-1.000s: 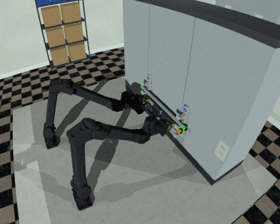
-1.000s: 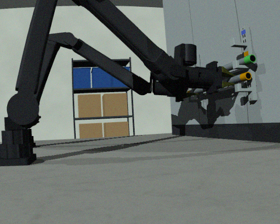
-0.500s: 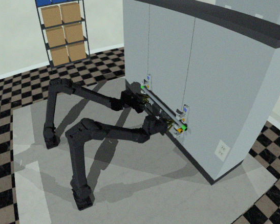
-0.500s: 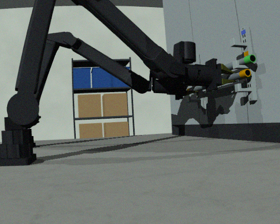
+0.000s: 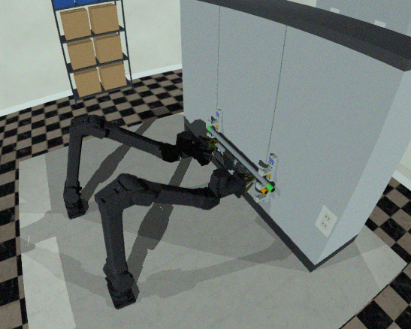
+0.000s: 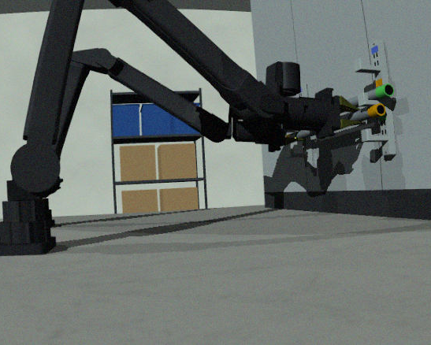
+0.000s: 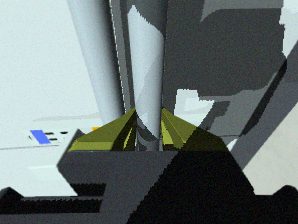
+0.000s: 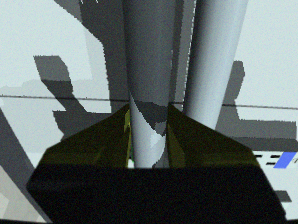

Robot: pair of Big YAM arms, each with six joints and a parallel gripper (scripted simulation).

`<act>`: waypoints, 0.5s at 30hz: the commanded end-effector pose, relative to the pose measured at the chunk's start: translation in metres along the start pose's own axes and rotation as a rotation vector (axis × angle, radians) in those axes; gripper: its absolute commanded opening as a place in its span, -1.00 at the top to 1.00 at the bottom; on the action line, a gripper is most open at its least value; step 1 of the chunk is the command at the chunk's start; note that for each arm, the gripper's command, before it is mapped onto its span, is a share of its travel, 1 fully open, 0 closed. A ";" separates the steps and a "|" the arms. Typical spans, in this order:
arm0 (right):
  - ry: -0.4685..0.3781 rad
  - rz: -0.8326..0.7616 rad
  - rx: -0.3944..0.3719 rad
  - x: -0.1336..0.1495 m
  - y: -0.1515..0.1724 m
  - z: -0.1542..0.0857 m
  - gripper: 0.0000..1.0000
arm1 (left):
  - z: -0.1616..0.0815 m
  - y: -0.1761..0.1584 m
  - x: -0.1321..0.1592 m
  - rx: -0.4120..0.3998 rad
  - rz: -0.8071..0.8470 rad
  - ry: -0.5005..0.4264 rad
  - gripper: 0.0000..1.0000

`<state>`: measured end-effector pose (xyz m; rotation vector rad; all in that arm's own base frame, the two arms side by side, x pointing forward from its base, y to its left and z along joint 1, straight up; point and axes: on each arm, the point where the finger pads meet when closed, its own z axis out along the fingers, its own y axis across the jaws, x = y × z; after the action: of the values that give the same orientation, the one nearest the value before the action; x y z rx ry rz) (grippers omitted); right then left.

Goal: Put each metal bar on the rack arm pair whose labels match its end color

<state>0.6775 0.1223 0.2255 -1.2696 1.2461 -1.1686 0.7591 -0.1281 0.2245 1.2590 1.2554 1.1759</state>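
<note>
L (image 5: 213, 143) (image 6: 294, 138) (image 7: 149, 109) & R grippers (image 5: 253, 180) (image 6: 353, 114) (image 8: 149, 105) are clamping the orange-ended bar (image 5: 264, 191) (image 6: 376, 109) (image 7: 147, 75) (image 8: 149, 60), approx 7 o'clock of the green-ended bar (image 5: 241, 157) (image 6: 386, 90) (image 7: 97, 55) (image 8: 217, 60) (ext. view), mid-transfer; next prob. needing level parking twd 12, freeing green-label pair.

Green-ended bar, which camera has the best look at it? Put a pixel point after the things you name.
The top view: it shows the green-ended bar (image 5: 241, 158) (image 6: 379, 93) (image 7: 95, 50) (image 8: 217, 60) nearly whole, both painted ends included. The exterior shows one end clearly; each wrist view, only plain gray shaft.

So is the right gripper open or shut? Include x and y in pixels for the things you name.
Shut: the right gripper (image 5: 249, 182) (image 6: 356, 114) (image 8: 148, 111) has its fingers closed against both sides of the orange-ended bar (image 5: 263, 191) (image 6: 376, 109) (image 7: 148, 75) (image 8: 149, 60).
</note>
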 end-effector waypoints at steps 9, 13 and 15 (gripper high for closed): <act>0.010 0.032 0.112 0.003 -0.056 -0.013 1.00 | -0.016 0.054 0.005 -0.095 -0.012 0.010 1.00; 0.010 0.032 0.112 0.004 -0.054 -0.017 1.00 | -0.019 0.052 0.004 -0.095 -0.012 0.010 1.00; 0.010 0.032 0.112 0.004 -0.052 -0.018 1.00 | -0.021 0.051 0.004 -0.095 -0.012 0.010 1.00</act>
<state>0.6658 0.1244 0.2181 -1.2793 1.2461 -1.1618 0.7470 -0.1260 0.2174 1.2671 1.2651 1.1732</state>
